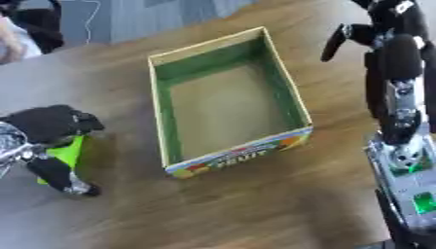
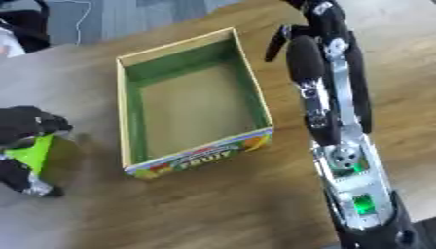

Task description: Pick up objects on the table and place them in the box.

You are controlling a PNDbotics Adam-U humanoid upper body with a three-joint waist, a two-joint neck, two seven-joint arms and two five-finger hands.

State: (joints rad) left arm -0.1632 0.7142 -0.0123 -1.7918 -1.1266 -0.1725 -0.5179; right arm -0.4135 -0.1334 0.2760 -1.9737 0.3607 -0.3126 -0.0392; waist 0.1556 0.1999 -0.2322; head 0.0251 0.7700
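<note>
An open cardboard box with green inner walls and a printed fruit front stands in the middle of the wooden table; nothing shows inside it. At the left edge my left hand is open around a bright lime-green object, fingers over its top and the thumb below it. Most of the green object is hidden by the hand. My right arm reaches up along the right side, and its hand hangs beyond the box's far right corner with relaxed fingers, holding nothing.
The wooden table stretches in front of and to the right of the box. A grey floor with a white cable lies past the table's far edge. A person sits at the upper left corner, away from the objects.
</note>
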